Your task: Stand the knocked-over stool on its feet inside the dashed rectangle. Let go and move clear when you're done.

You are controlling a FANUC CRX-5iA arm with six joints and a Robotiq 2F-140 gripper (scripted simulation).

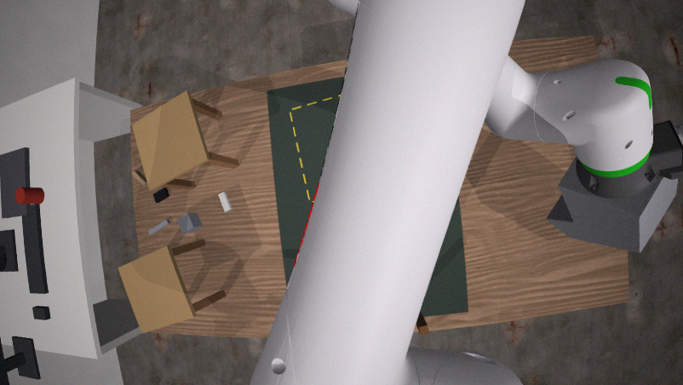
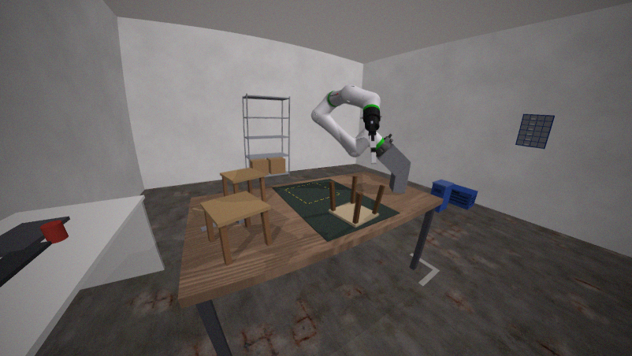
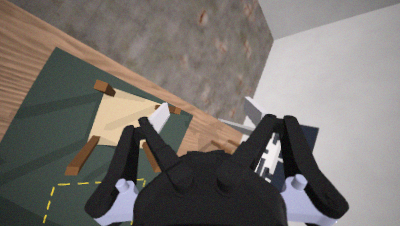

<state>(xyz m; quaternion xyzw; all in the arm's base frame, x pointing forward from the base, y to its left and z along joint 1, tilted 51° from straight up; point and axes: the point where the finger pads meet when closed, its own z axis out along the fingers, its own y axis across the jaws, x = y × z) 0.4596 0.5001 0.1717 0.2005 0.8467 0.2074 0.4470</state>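
The knocked-over stool [image 2: 354,216] [image 3: 120,117] lies upside down on the dark green mat [image 2: 310,213] [image 1: 286,191] [image 3: 45,115], pale seat down and its brown legs pointing up. It sits at the mat's near end, outside the yellow dashed rectangle [image 2: 295,194] [image 1: 299,143] [image 3: 85,183]. In the top view my arm hides it except one leg tip [image 1: 421,325]. My gripper [image 2: 373,155] [image 3: 205,106] is open and empty, hanging high above the stool's far side. It is hidden in the top view.
Two upright stools [image 1: 169,138] [image 1: 155,286] [image 2: 243,174] [image 2: 234,207] stand at the wooden table's [image 1: 525,267] [image 2: 265,256] left end. Small blocks [image 1: 224,201] [image 1: 190,222] [image 1: 161,194] lie between them. The robot base [image 1: 616,210] [image 2: 398,170] is at the right end. A white bench with a red cylinder [image 1: 29,195] [image 2: 54,231] stands beside the table.
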